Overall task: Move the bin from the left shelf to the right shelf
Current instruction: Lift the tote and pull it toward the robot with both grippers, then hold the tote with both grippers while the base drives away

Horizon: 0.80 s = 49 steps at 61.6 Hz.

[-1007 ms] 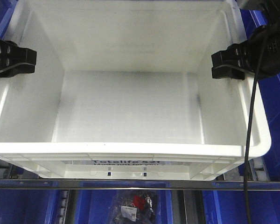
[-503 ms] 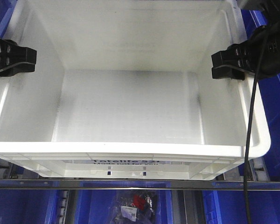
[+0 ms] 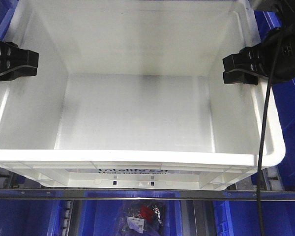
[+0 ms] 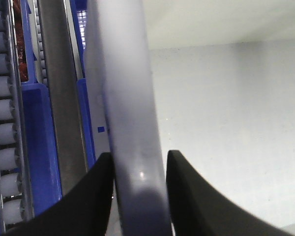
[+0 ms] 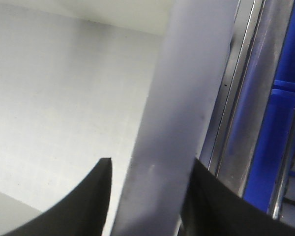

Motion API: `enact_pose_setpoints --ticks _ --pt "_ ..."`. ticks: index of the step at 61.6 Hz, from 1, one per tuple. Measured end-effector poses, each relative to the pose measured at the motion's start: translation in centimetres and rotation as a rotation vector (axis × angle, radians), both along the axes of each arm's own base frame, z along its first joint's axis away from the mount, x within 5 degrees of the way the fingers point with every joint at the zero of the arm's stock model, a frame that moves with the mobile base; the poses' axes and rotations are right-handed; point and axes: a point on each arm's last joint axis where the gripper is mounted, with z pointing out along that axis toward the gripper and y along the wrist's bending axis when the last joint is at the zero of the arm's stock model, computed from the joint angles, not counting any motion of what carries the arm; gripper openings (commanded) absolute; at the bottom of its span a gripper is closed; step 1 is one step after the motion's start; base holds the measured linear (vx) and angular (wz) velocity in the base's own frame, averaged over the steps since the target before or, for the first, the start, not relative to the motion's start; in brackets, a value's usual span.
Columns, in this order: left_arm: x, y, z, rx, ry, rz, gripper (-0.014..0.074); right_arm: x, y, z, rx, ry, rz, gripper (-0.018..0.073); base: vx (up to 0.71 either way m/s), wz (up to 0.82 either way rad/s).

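Nothing visibly moved over the last second; bin and both arms sit as before. White bin [image 3: 137,158] fills the front view, its printed front wall at 6 o'clock, just above the metal shelf rail [image 3: 147,194]. Left fingers [image 4: 91,196] are clenched on the bin's 9 o'clock side wall, one finger outside and one inside, with the rim between them. Right fingers [image 5: 91,196] grasp the 3 o'clock wall the same way. A black cable [image 3: 262,128] hangs over the rim at 3 to 4 o'clock.

Room is tight. Blue bins [image 3: 291,123] sit just beside the right wall, and more blue shows at 9 o'clock. The left wrist view shows a metal upright and rollers [image 4: 2,128] close beside the outer wall.

Inside the bin only bare white floor and walls with grey scuffs show. Below the rail, at 6 o'clock, a blue bin holds a clear bag [image 3: 142,214] of black and red bits.
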Motion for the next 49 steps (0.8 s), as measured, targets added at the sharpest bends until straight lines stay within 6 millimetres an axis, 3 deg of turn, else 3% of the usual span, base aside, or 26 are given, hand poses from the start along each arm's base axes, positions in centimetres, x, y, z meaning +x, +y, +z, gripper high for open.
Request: enact_pose_setpoints --ticks 49 --pt "0.01 0.0 0.01 0.0 -0.001 0.0 -0.0008 0.0 0.0 0.0 0.0 0.0 0.0 -0.0004 -0.02 -0.01"
